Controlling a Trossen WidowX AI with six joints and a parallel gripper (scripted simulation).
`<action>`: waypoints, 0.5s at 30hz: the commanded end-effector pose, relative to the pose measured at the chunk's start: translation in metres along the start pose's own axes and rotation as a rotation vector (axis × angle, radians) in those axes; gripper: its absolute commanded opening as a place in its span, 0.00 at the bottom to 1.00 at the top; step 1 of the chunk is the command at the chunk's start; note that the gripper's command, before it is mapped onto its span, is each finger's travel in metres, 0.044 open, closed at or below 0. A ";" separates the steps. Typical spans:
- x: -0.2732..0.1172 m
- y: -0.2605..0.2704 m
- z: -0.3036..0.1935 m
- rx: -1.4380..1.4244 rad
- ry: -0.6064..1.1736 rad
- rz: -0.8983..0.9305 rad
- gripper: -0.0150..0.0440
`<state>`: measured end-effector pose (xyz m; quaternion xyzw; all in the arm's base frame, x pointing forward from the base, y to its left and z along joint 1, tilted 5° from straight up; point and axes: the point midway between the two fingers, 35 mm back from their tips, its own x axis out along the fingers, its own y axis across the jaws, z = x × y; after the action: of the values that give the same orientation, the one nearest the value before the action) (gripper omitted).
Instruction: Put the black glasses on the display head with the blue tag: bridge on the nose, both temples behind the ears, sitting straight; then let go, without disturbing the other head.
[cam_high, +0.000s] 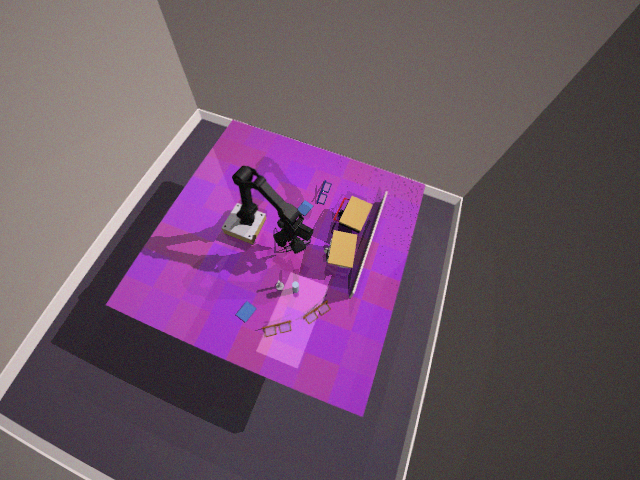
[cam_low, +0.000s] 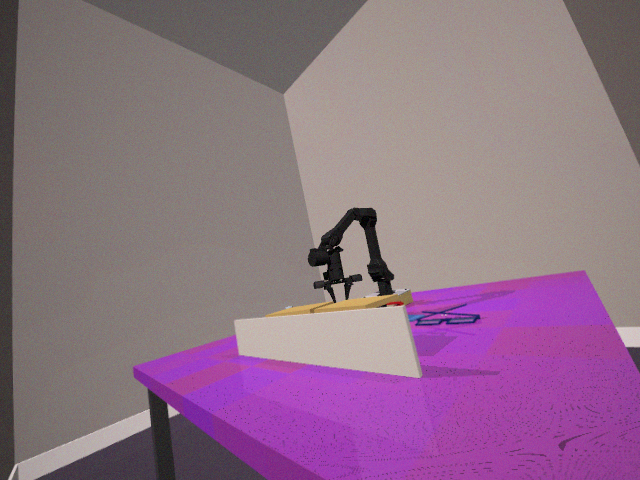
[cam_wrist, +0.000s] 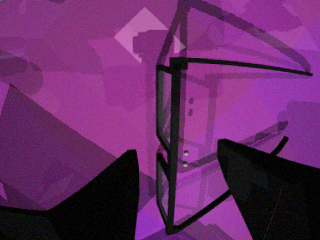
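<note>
The black glasses (cam_wrist: 175, 110) lie below my gripper (cam_wrist: 178, 153) (cam_low: 340, 300), lenses and front frame running up the wrist view, temples spread to the right. My gripper is partly open, pointing down with nothing held. The front frame shows between the fingertips in that view, and one temple passes behind the right finger. In the top view the gripper body mostly covers the glasses. Two yellow-topped display stands (cam_high: 342, 249) (cam_high: 356, 212) are beyond the gripper; red glasses (cam_high: 338, 208) are at the farther one. Their faces and the blue tag are not visible.
A pale panel (cam_high: 369, 242) (cam_low: 330, 338) stands behind the stands. Blue glasses (cam_high: 323, 191) (cam_low: 445, 319), two pairs of brown glasses (cam_high: 278, 327) (cam_high: 316, 313), two blue squares (cam_high: 305, 208) (cam_high: 245, 311), a small light-blue cylinder (cam_high: 295, 287) and a small white item (cam_high: 279, 285) lie around.
</note>
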<state>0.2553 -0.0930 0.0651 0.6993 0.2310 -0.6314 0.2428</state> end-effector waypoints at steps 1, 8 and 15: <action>-0.002 -0.003 0.007 0.093 0.006 -0.034 0.59; -0.002 -0.003 0.007 0.093 0.006 -0.034 0.50; -0.002 -0.003 0.007 0.093 0.006 -0.034 0.46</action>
<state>0.2484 -0.0958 0.0658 0.7068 0.2138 -0.6432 0.2023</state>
